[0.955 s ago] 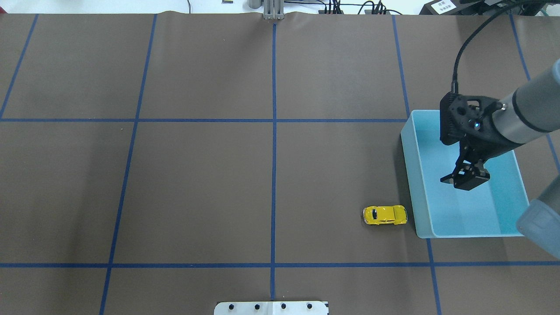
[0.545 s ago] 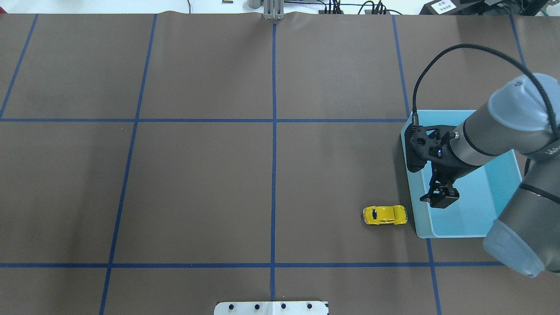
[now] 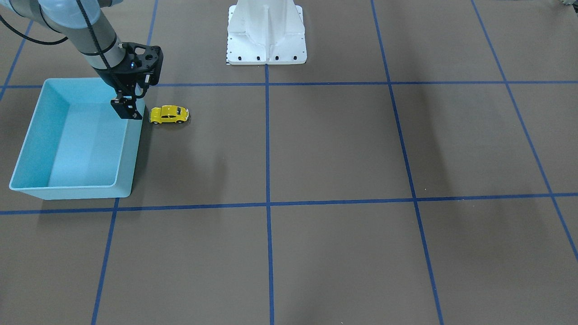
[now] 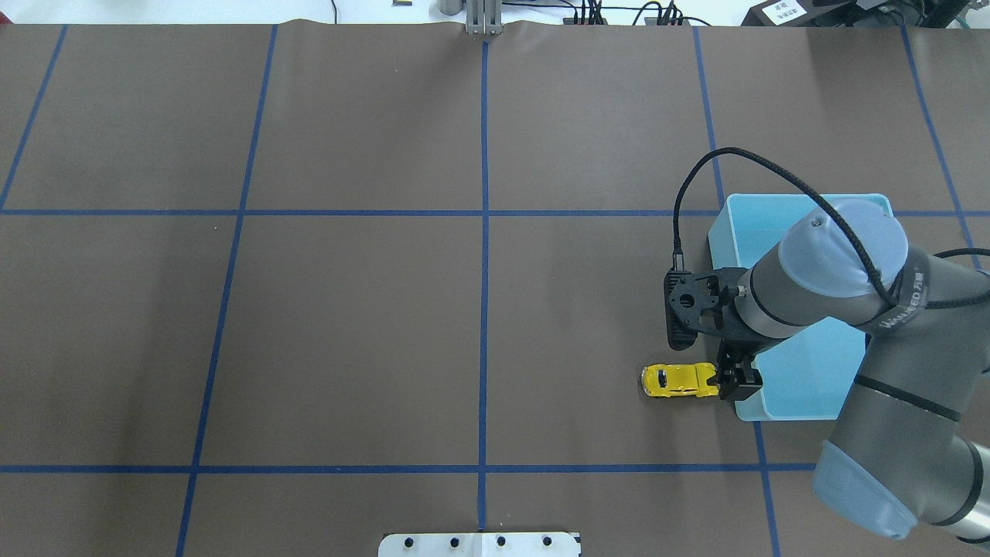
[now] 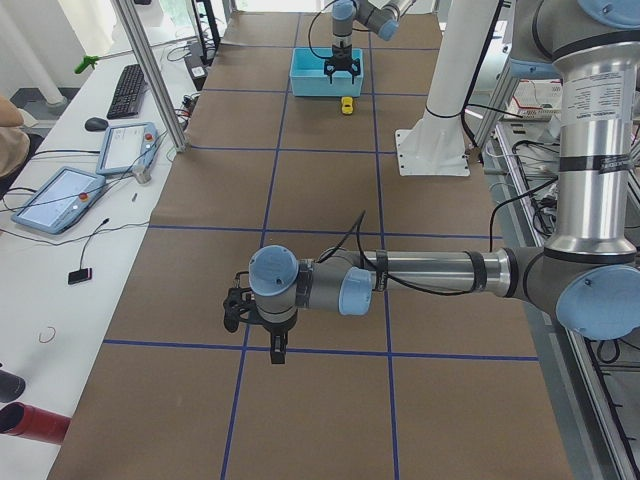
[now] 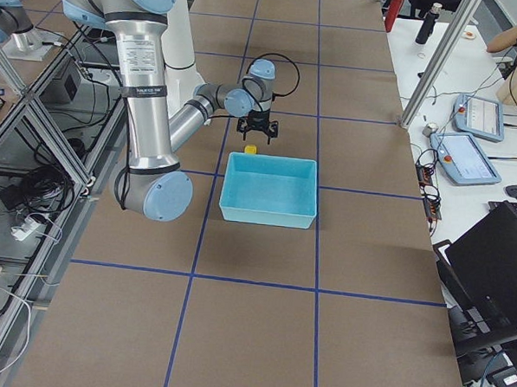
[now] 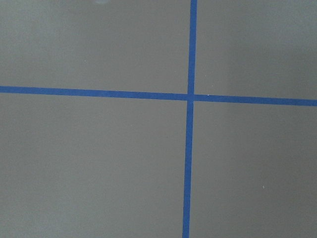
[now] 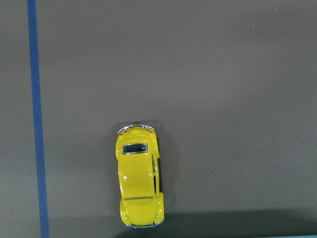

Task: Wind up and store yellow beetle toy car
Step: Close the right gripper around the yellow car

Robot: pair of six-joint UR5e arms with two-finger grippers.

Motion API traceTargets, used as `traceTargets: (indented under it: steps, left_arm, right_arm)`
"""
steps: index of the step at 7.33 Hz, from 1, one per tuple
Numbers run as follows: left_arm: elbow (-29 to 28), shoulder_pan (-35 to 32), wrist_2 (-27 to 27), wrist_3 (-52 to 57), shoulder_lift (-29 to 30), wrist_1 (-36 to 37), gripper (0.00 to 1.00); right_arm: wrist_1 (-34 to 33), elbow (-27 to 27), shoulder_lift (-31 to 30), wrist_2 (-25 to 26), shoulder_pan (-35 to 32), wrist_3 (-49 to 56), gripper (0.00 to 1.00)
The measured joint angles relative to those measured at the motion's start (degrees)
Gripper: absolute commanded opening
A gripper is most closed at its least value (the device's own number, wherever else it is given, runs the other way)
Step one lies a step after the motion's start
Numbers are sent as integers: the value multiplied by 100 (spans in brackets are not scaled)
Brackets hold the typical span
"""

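Note:
The yellow beetle toy car [image 4: 674, 381] stands on its wheels on the brown table, just left of the blue bin [image 4: 804, 203]. It also shows in the front view [image 3: 169, 114] and the right wrist view [image 8: 139, 176]. My right gripper [image 4: 739, 379] hangs over the bin's near left corner, beside the car's end nearest the bin; its jaws look open and empty. In the front view the right gripper [image 3: 128, 110] is above the bin's rim [image 3: 27, 149]. My left gripper [image 5: 277, 350] shows only in the exterior left view, far from the car; I cannot tell whether it is open.
The bin holds nothing that I can see. Blue tape lines cross the brown table cover. The robot's white base [image 3: 266, 31] stands at the table's near edge. The left wrist view shows only a tape crossing [image 7: 190, 96].
My right arm has swung from above the bin's middle to its near left corner, next to the car. The car and the bin have not moved.

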State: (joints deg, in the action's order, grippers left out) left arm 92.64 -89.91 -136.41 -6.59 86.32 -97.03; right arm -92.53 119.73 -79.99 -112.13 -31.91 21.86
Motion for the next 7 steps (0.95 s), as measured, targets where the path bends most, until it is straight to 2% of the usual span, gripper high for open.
traceTargets:
  steps: [3, 7]
  left_arm:
    - [0, 0, 0, 0, -5, 0, 100]
    - [-8, 0, 0, 0, -9, 4, 100]
  right_arm:
    - [27, -208, 26, 341, 425, -149, 100]
    - [48, -465, 220, 451, 582, -215, 100]
